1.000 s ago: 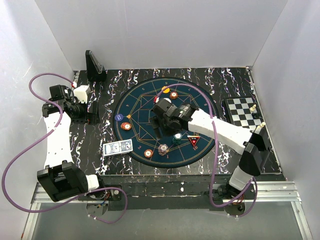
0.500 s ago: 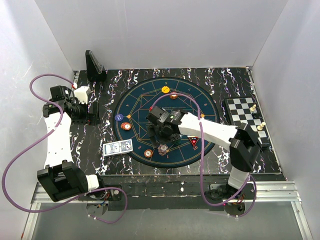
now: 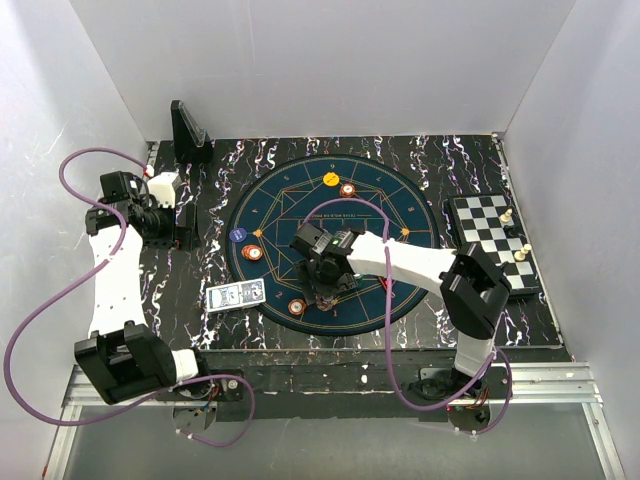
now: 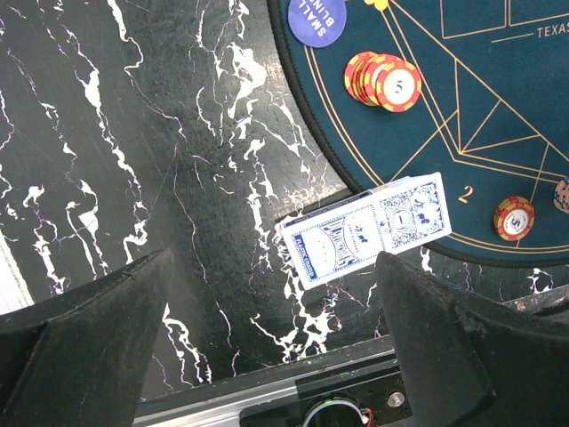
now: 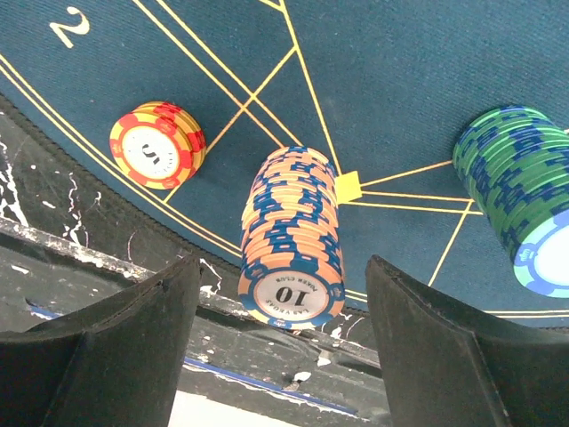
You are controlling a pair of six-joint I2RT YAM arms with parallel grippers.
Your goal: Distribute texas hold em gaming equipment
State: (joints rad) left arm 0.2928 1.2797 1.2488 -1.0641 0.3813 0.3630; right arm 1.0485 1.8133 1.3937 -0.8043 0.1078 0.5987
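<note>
Peach-and-blue striped chip stack (image 5: 292, 236), dark teal mat (image 5: 427, 71)

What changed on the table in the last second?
The right gripper swung left and toward the near edge of the mat. It now straddles the orange-blue chip stack with its jaws open, and it has grasped nothing. The left gripper, open above the bare marble, did not move. The deck and the other chips stayed put.

Left arm (image 3: 105, 272) and right arm (image 3: 412, 262): white links, black joints. Purple cable (image 3: 92, 150) loops along each. Jaws matte black.
</note>
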